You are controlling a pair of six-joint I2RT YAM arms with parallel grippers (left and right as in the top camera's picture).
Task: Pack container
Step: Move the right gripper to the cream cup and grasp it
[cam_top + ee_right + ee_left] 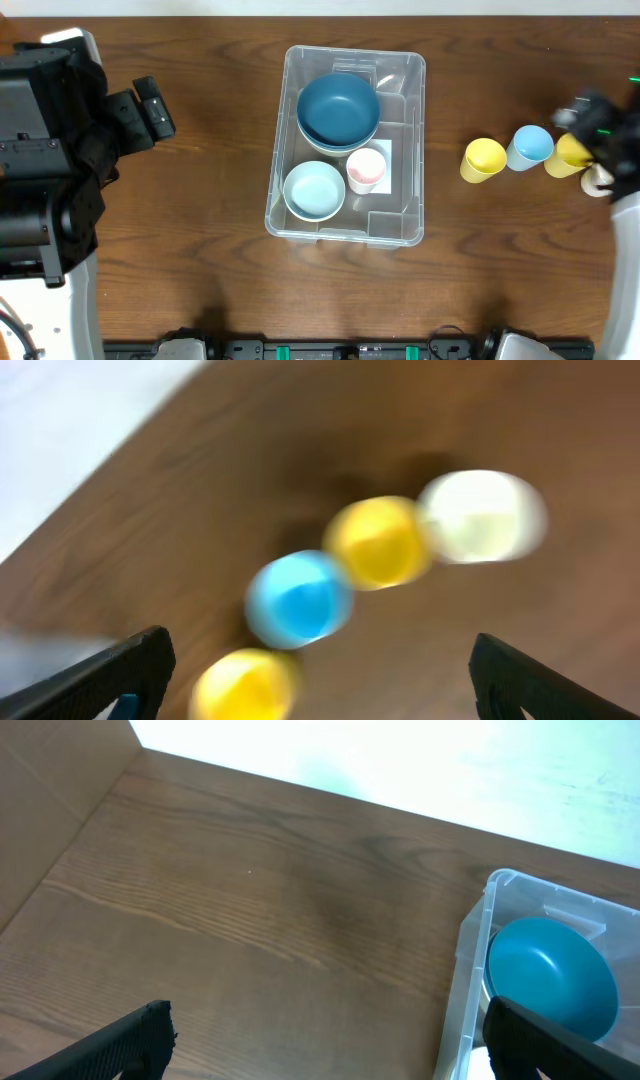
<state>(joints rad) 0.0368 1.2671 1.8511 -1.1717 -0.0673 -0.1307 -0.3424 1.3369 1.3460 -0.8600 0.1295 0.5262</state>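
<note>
The container [416, 150], a clear plastic bin, stands mid-table. It holds a dark blue bowl [338, 108] stacked on a paler one, a light blue bowl [314, 190] and a pink cup [365, 170]. My left gripper [150, 110] hangs open to its left with nothing between the fingers; its wrist view shows the container's corner [475, 950] and the blue bowl [550, 975]. My right gripper [585, 115], blurred by motion, is open above a row of cups: yellow [484, 158], light blue [529, 147], yellow [570, 152] and cream [597, 180].
In the right wrist view the cups are blurred: blue cup [298, 600], yellow cup [380, 540], cream cup [482, 515], a second yellow cup [245, 685]. Bare wood lies between the container and the left arm. A white surface borders the table's far edge.
</note>
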